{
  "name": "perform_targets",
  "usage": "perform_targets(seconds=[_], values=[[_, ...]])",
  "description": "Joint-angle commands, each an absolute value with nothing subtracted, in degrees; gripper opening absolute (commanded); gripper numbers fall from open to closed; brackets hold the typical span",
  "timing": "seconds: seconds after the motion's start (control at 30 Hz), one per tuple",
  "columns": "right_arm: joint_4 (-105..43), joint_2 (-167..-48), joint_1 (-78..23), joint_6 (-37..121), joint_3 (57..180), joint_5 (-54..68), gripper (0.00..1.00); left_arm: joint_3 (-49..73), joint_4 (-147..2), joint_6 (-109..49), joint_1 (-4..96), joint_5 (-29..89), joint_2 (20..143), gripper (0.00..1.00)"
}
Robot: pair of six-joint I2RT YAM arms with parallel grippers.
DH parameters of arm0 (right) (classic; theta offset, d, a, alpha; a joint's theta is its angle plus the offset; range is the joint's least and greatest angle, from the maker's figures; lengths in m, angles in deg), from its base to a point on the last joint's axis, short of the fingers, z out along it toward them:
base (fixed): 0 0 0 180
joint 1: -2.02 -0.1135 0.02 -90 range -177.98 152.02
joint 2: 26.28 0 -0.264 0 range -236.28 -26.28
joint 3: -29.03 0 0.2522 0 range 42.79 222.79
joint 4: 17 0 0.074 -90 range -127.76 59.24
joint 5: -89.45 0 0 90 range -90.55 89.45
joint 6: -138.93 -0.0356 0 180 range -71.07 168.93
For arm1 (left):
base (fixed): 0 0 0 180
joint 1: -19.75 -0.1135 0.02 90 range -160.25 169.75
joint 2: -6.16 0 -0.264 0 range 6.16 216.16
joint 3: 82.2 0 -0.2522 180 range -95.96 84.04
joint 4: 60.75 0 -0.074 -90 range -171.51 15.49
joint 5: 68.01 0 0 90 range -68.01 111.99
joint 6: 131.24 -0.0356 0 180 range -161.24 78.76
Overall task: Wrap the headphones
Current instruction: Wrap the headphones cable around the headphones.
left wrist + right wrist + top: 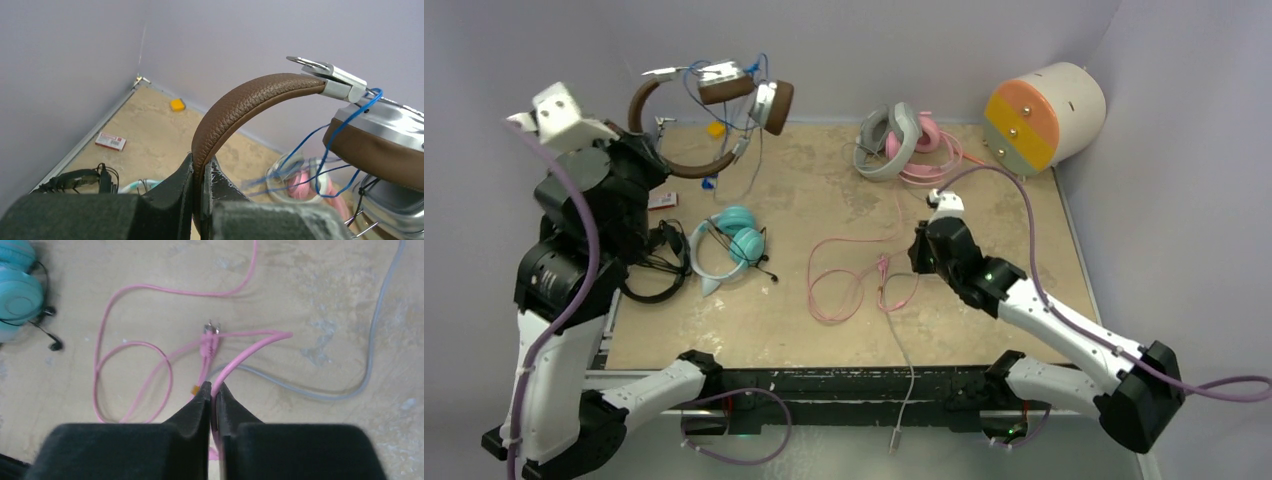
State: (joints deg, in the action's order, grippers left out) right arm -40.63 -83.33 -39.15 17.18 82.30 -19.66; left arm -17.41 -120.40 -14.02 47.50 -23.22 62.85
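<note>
- Left gripper (200,172): clenched on the brown headband (240,105) of the brown-and-silver headphones (776,106), raised well above the table (984,330); ear cups just beyond and to the right of the jaws, blue cable (350,114) looped loosely about them
- Right gripper (212,392): clenched on the pink cable (231,363), low over the tabletop; plug (210,340) just ahead of the fingertips, slack loops ahead and to the left, grey cable (280,382) passing close by on the right
- Pink headphones (919,140): well ahead of the right gripper, near the back wall, touching the grey-white pair (879,150)
- Step in hand, as judged: gathering loose cable for winding round its own set; which pair goes first not evident
- To do well: pinch firmly but draw slowly, so as not to drag the pink set or snag the grey cable; take up slack one loop at a time; lay turns snug and side by side round band or cups; tuck the plug end last
- For the lifted pair: hold the band steady, free the blue tangle before winding
</note>
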Motion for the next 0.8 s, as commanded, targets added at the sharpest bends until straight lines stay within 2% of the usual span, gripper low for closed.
perform_targets(seconds=[0.0, 0.03, 0.07, 0.1, 0.2, 0.27, 0.4, 0.6, 0.7, 0.77], values=[[-50.5, -89.2, -38.9, 29.0, 95.7, -14.1, 0.26, -17.9, -120.1, -14.9, 47.3, -18.9, 66.8, 0.0], [-51.8, -90.4, -38.9, 30.9, 97.4, -9.9, 0.5, -17.8, -120.1, -15.1, 47.3, -19.0, 66.8, 0.0], [-51.7, -91.5, -39.0, 33.1, 98.1, -6.9, 0.69, -17.7, -119.9, -15.2, 47.3, -19.1, 66.7, 0.0], [-50.8, -92.0, -39.1, 33.5, 97.9, -2.9, 0.75, -17.9, -119.8, -15.4, 47.2, -19.2, 66.7, 0.0], [-45.8, -92.3, -39.9, 33.1, 95.0, 5.8, 0.82, -18.7, -119.9, -15.7, 47.3, -19.7, 66.6, 0.0], [-43.5, -93.5, -42.7, 32.7, 94.1, 6.3, 0.83, -19.3, -120.0, -15.7, 47.3, -19.8, 66.3, 0.0], [-41.3, -98.1, -51.7, 32.6, 95.2, -1.8, 0.83, -20.2, -119.7, -15.5, 47.3, -20.3, 65.5, 0.0], [-31.3, -105.2, -58.1, 32.2, 93.6, -4.9, 0.76, -22.2, -120.2, -16.1, 47.3, -19.2, 65.0, 0.0], [-33.7, -111.7, -59.5, 33.7, 98.4, -6.3, 0.69, -22.4, -120.2, -16.5, 47.2, -20.6, 64.3, 0.0], [-36.0, -115.6, -61.0, 34.6, 101.8, -8.0, 0.56, -22.3, -120.0, -16.5, 47.3, -21.0, 63.8, 0.0]])
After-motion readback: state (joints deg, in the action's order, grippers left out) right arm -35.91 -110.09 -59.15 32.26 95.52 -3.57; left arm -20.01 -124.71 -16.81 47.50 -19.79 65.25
